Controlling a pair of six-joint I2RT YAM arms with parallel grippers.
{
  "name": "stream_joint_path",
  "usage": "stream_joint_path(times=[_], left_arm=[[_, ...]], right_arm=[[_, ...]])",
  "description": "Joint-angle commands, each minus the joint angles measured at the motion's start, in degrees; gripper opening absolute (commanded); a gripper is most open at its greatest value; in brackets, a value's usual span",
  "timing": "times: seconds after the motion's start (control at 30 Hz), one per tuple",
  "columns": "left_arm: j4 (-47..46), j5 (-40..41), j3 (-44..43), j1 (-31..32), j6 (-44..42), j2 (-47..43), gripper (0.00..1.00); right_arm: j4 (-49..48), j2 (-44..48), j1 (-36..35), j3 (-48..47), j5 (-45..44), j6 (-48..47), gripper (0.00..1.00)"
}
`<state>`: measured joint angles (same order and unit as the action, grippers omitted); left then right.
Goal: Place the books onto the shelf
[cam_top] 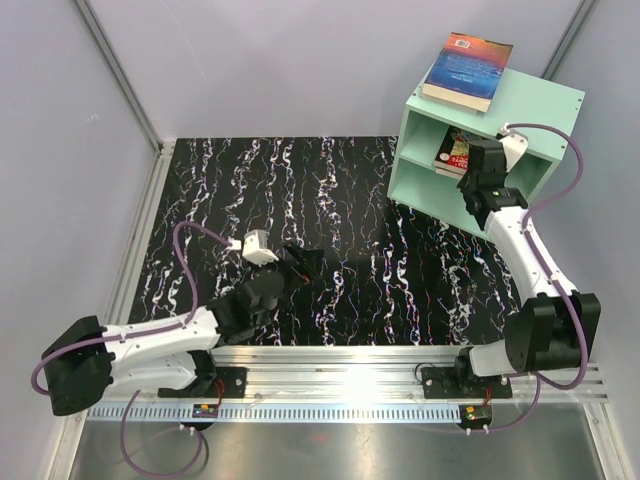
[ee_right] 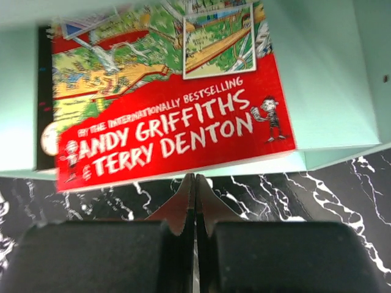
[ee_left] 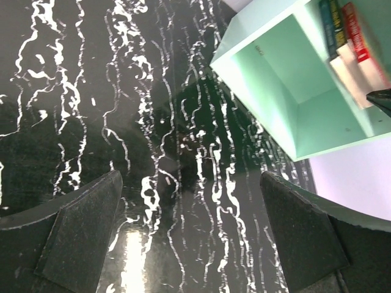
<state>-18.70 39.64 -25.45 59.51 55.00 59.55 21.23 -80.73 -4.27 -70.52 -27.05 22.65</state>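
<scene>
The mint-green shelf (cam_top: 535, 105) stands at the table's far right. A thick blue-orange book (cam_top: 468, 68) lies flat on its top. A red book (cam_top: 456, 152) lies in the upper compartment on a black book (ee_right: 43, 91), its near edge sticking out a little. My right gripper (ee_right: 195, 178) is shut and empty, its tips right at the near edge of the red book (ee_right: 171, 122). My left gripper (cam_top: 305, 262) hangs open and empty over the middle of the table. The left wrist view shows the shelf (ee_left: 269, 79) with book spines (ee_left: 351, 36) in one compartment.
The black marbled table top (cam_top: 300, 200) is bounded by pale walls at the back and sides. A metal rail (cam_top: 340, 365) with the arm bases runs along the near edge. The shelf's lower compartment (ee_left: 299, 91) holds nothing.
</scene>
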Motion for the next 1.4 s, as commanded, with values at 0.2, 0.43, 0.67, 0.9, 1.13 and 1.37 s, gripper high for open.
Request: stream_joint_path(times=[0.2, 0.43, 0.67, 0.9, 1.13, 1.37], left_arm=[[-3.7, 2.6, 1.0, -0.6, -1.5, 3.4, 0.99], [-2.7, 2.4, 0.9, -0.7, -0.6, 3.6, 0.99], [0.8, 0.9, -0.3, -0.7, 0.3, 2.5, 0.99], [11.7, 0.6, -1.3, -0.6, 0.0, -3.1, 0.99], [29.8, 5.3, -8.3, -0.3, -5.9, -13.0, 0.99], [35.6, 20.9, -14.2, -0.3, -26.8, -29.0, 0.99]], right_arm=[[-8.1, -5.5, 0.2, 0.3, -3.3, 2.0, 0.00], [-6.6, 5.0, 0.1, 7.7, 4.0, 5.7, 0.00], [-3.3, 24.7, -7.5, 21.7, 15.3, 9.9, 0.10], [1.8, 42.6, -25.9, 30.4, 18.7, 12.7, 0.79], [16.4, 57.4, -30.0, 26.5, 14.9, 12.3, 1.00], [21.8, 61.3, -30.1, 17.1, 8.2, 13.9, 1.00]])
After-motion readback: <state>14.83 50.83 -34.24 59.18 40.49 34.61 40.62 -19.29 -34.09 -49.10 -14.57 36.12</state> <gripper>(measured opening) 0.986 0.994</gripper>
